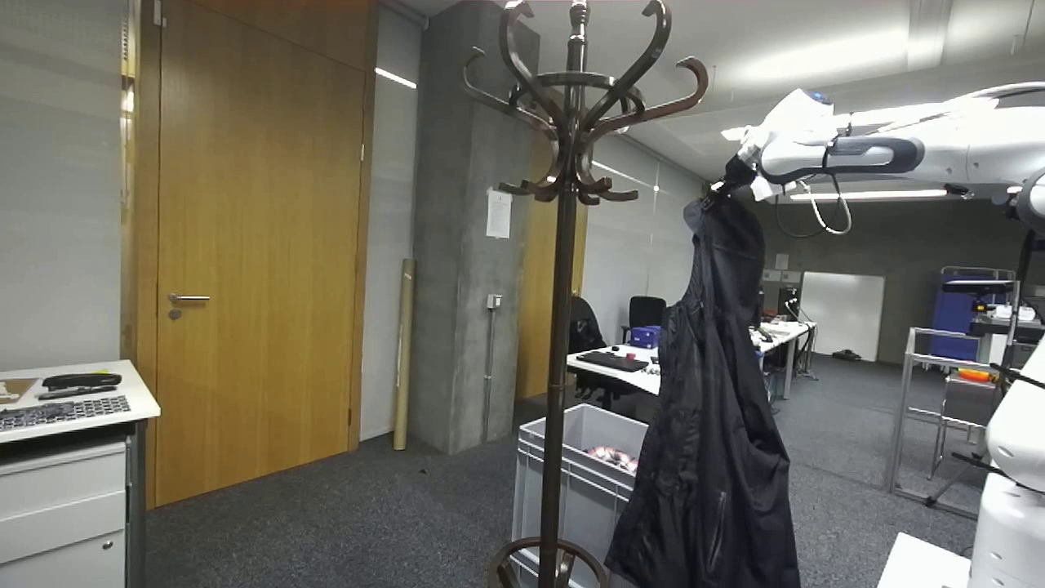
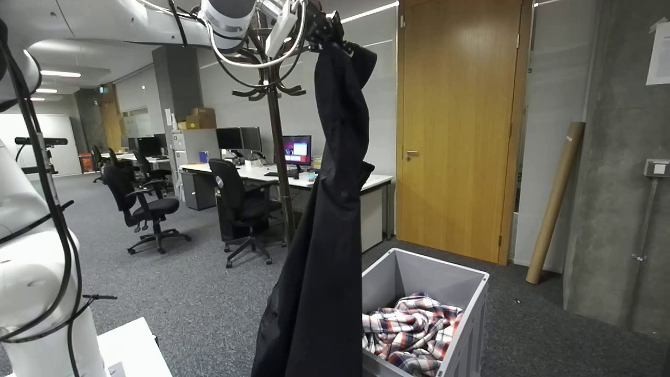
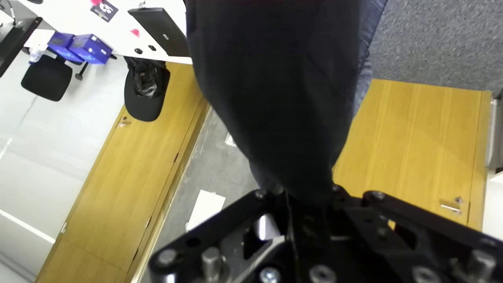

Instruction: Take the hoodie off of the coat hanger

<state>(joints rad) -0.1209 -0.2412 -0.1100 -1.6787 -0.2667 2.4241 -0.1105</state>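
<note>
1. Hoodie [image 1: 710, 408], black and limp, hangs in the air by its upper end from the robot's gripper [image 1: 720, 188]; its lower end runs past the bottom edge in both exterior views.
2. Jaws are clamped on a gathered bit of the hoodie's cloth; in the wrist view, dark fabric narrows down between them.
3. Coat stand [image 1: 562, 310], dark brown with curled hooks, is near the hoodie; in an exterior view, a gap shows between the cloth and the hooks.
4. Grey crate [image 2: 475, 335] holds a crumpled checked cloth [image 2: 413, 330]. The hoodie hides part of the crate; whether they touch cannot be told.
5. White arm [image 1: 963, 147] reaches out, high up, to the hoodie's top.
6. Farther back are a wooden door [image 1: 261, 269], an office chair [image 2: 154, 208] and a cardboard tube [image 2: 556, 203] leaning beside a concrete pillar [image 2: 623, 251].
</note>
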